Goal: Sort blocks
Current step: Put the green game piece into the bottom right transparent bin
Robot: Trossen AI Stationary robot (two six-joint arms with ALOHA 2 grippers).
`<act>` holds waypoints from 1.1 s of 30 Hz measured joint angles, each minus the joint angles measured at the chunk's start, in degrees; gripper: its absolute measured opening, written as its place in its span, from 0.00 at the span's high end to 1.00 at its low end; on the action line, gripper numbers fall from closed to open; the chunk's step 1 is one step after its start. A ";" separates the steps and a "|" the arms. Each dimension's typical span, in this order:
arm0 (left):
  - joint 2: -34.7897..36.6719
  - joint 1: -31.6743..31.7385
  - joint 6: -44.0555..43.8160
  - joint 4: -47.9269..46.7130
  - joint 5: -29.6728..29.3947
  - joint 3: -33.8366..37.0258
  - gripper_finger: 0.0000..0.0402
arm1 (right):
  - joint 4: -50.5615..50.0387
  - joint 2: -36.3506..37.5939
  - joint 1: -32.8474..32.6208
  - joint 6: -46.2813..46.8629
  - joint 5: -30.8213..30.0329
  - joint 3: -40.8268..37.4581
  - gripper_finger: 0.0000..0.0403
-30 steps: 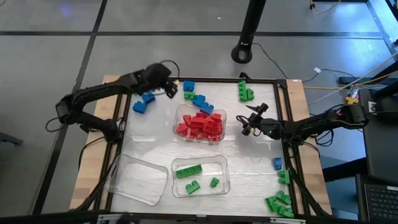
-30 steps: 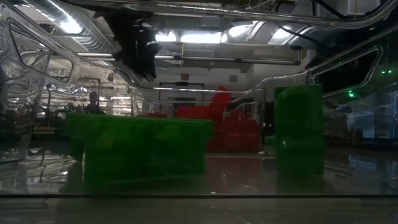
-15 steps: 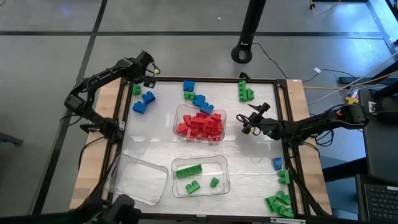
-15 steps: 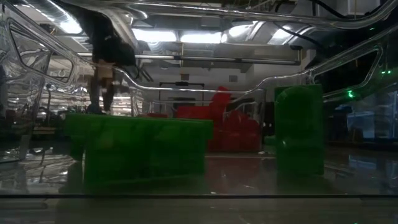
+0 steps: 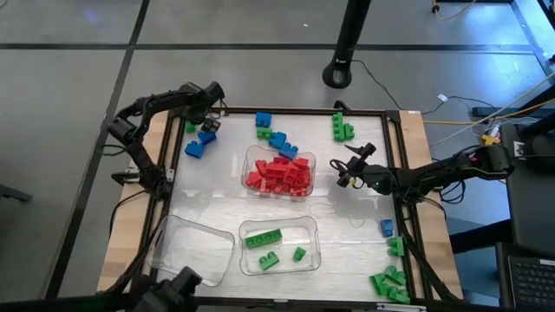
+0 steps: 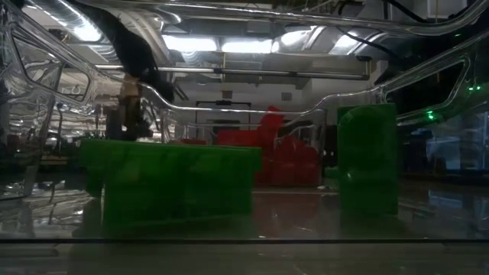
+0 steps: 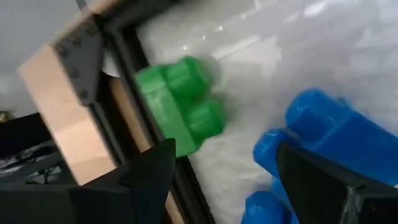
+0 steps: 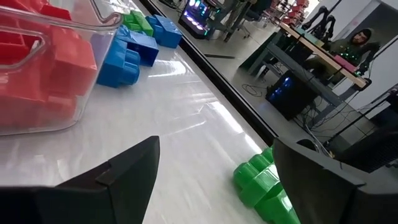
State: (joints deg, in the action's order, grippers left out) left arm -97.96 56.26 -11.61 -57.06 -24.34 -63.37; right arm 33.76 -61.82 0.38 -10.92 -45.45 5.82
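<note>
My left gripper [image 5: 202,120] hangs open and pointing down over the table's far left corner, and it holds nothing. In the left wrist view its fingers [image 7: 147,181] stand apart over the white mat, with a green block [image 7: 180,104] and a blue block [image 7: 326,132] just ahead of them. Both lie flat on the mat: the green block [image 5: 190,126] by the frame and two blue blocks [image 5: 206,136] beside it. My right gripper [image 5: 347,170] waits open and empty to the right of the tray of red blocks [image 5: 277,172].
A clear tray [image 5: 310,253] at the near middle holds green blocks, and another clear tray [image 5: 178,253] lies to its left. Loose blue blocks [image 5: 270,134] and green blocks [image 5: 342,128] lie at the far side. More blocks [image 5: 390,282] sit at the near right. A black frame [image 5: 178,160] borders the mat.
My left gripper has swung from above the far blue blocks toward the table's far left corner. It has sunk toward the mat and tipped steeply downward, and it now hangs over the green block and the two blue blocks there.
</note>
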 joint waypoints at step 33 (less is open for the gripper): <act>-4.52 0.48 7.23 -1.91 6.83 -0.33 0.50 | 0.44 0.00 0.00 0.13 -0.04 0.00 0.22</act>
State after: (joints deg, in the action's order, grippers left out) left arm -102.48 56.73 -4.38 -58.98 -17.50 -63.70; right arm 34.20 -61.82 0.38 -10.79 -45.50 5.82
